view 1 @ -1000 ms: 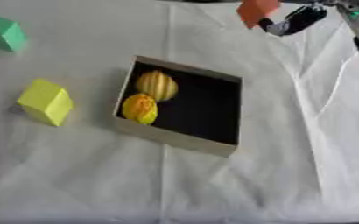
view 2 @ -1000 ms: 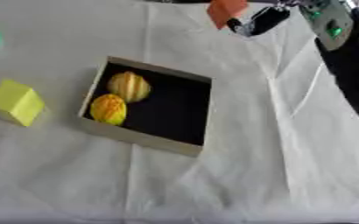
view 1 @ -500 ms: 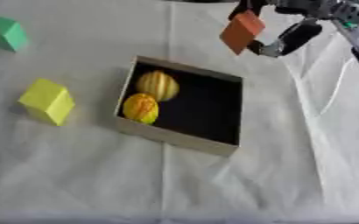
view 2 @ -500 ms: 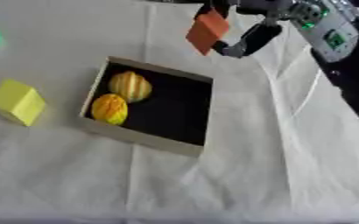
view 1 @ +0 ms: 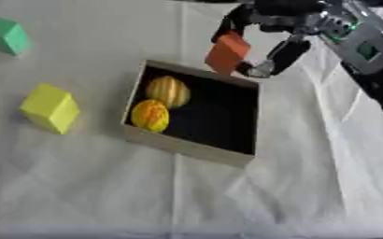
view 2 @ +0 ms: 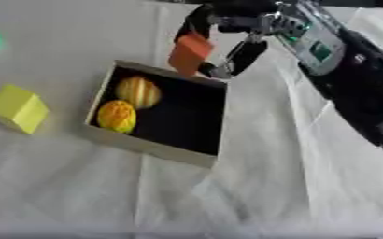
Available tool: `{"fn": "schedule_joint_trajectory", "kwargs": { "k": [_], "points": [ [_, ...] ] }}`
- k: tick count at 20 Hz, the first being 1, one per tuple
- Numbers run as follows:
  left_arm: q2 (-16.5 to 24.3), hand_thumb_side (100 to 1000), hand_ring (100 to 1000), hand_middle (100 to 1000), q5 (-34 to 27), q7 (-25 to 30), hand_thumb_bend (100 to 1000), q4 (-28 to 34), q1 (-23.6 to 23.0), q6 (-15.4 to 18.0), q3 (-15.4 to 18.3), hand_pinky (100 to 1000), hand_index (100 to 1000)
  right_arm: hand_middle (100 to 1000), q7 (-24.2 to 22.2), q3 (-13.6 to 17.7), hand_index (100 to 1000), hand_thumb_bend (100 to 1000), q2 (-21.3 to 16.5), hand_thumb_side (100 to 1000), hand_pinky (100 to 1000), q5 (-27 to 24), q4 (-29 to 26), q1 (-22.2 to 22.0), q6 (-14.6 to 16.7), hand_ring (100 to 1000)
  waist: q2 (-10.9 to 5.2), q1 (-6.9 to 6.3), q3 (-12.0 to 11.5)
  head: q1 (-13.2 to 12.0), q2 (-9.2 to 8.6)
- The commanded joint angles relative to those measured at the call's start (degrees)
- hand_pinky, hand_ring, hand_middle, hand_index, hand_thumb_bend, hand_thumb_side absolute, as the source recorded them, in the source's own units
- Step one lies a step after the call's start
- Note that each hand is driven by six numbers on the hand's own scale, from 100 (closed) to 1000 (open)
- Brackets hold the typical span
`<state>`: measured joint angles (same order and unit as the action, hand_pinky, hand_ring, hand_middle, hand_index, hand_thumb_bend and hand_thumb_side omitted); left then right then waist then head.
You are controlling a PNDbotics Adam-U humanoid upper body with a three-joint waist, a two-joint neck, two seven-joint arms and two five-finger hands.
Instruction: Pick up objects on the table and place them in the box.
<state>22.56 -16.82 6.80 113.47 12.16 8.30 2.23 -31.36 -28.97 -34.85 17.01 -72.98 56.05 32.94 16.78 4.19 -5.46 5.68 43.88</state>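
Since a second ago my right hand (view 1: pixel 260 28) has carried the orange block (view 1: pixel 227 52) from the far corner down toward the box (view 1: pixel 187 147). Nearest me, the box's front wall; inside, against its left wall, lie an orange-yellow fruit (view 1: pixel 150 115) and a paler striped one (view 1: pixel 168 91). Left of the box on the cloth sits the yellow block (view 1: pixel 50 108), with the green block (view 1: pixel 11 36) farther off. At the far rim, fingers are clamped on the orange block, which hangs over that edge. Free black floor lies nearer me and slightly right of the block, so I judge a short pull inward comes before release. My left hand just shows at the left edge, by the green block.
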Motion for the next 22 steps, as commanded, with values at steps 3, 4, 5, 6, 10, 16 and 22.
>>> {"fn": "schedule_joint_trajectory", "kwargs": {
  "k": [3, 4, 5, 6, 10, 16, 22],
  "points": [
    [1.2, 573, 825, 744, -0.2, 0.3, 100, 1.1, 0.7, -0.1, -0.1, 876, 811, 529, 0.6, -0.9, 653, 100, 0.1, 225, 620, 1.3, 0.1, 1.1, 2.4, 620, -5.12, 0.40, 0.0, 0.2, 0.24],
    [1.2, 573, 825, 744, -0.2, 0.4, 100, 1.1, 0.7, -0.1, -0.1, 876, 811, 532, 0.8, -1.1, 653, 100, 0.2, 233, 624, 1.9, 0.2, 1.0, 2.8, 625, -5.14, 0.43, 0.0, 0.2, 0.24],
    [1.1, 573, 825, 744, -0.2, 0.4, 100, 1.1, 0.7, -0.1, -0.1, 876, 811, 533, 0.9, -1.4, 654, 100, 0.3, 236, 626, 3.0, 0.3, 0.8, 3.3, 627, -5.15, 0.44, 0.0, 0.3, 0.24],
    [1.1, 573, 825, 744, -0.2, 0.4, 100, 1.1, 0.7, -0.2, -0.1, 876, 811, 535, 1.2, -1.5, 655, 100, 0.4, 239, 628, 4.2, 0.5, 0.6, 3.7, 630, -5.16, 0.44, -0.1, 0.3, 0.24],
    [1.0, 573, 825, 744, -0.3, 0.4, 100, 1.1, 0.6, -0.2, 0.0, 876, 811, 554, 3.0, -1.7, 674, 100, 0.9, 249, 641, 8.5, 1.2, -0.6, 5.5, 653, -5.05, 0.36, -0.3, 0.3, 0.24],
    [0.9, 573, 826, 745, -0.3, 0.5, 100, 1.1, 0.6, -0.2, -0.1, 877, 811, 580, 5.8, -1.7, 699, 100, 1.9, 265, 660, 13.6, 1.6, -1.3, 7.4, 680, -4.82, 0.25, -0.3, 0.4, 0.24],
    [0.8, 572, 826, 745, -0.4, 0.6, 100, 1.1, 0.6, -0.3, -0.1, 877, 811, 739, 7.8, -1.7, 863, 100, 2.4, 447, 752, 19.0, 1.9, -1.4, 9.7, 809, -4.69, 0.23, -0.4, 0.4, 0.24]
  ]
}}
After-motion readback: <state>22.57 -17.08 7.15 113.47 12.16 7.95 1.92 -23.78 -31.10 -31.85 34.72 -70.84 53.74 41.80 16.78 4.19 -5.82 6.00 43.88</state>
